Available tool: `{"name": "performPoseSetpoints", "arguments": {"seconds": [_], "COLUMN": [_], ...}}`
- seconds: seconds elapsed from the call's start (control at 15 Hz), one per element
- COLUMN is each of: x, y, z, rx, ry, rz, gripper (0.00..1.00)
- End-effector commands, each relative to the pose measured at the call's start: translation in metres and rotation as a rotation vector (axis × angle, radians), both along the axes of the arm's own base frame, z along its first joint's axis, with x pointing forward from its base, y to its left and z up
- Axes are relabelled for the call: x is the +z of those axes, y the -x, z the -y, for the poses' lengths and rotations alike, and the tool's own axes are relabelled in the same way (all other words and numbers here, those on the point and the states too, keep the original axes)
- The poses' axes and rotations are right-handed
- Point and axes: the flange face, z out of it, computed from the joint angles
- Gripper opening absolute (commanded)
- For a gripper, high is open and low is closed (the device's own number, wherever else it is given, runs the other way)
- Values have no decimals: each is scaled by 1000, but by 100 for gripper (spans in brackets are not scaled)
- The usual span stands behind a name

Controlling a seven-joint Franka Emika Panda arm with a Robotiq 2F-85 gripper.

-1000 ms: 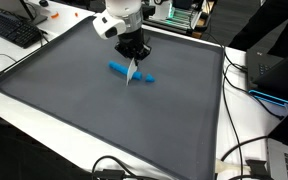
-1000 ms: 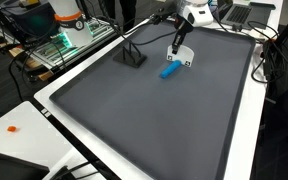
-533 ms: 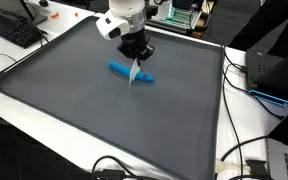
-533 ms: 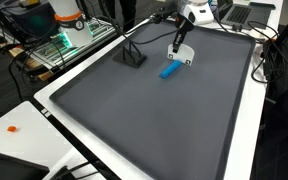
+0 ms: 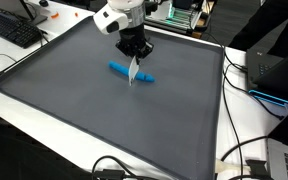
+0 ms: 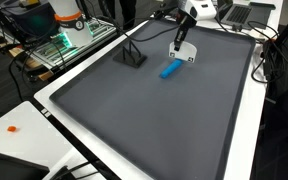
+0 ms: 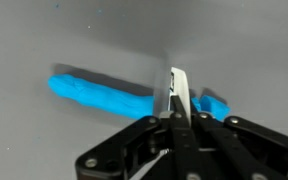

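My gripper (image 5: 135,58) is shut on a thin white flat piece (image 5: 133,73) that hangs edge-down from the fingers. It hovers just above a long blue object (image 5: 118,69) lying on the grey mat (image 5: 74,100). In the wrist view the white piece (image 7: 176,88) stands upright between the closed fingers (image 7: 174,112), with the blue object (image 7: 94,95) lying across behind it. The gripper (image 6: 181,44), white piece (image 6: 188,54) and blue object (image 6: 170,70) also show in an exterior view.
A small black stand (image 6: 133,57) sits on the mat (image 6: 154,120) near the blue object. A keyboard (image 5: 12,30) and cables (image 5: 246,160) lie on the white table around the mat. A rack with green-lit electronics (image 6: 62,40) stands beside the table.
The gripper with the white piece has shifted slightly, a little up and away from the blue object. The blue object has not moved.
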Motion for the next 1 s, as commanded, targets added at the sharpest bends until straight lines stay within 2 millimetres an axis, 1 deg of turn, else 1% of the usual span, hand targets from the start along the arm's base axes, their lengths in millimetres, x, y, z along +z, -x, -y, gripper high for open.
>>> {"name": "performPoseSetpoints", "arguments": {"seconds": [0.0,0.2,0.4,0.67,0.93], "x": [17,28,32,27,20], "y": [4,2,0,-1,0], "z": [10,20,32,42,47], "rx": [-11,-30,-48,-64,-73], "ry": [20,26,32,33,30], "rz": [22,47,55,47,36], "gripper": [1,1,1,1,1]}}
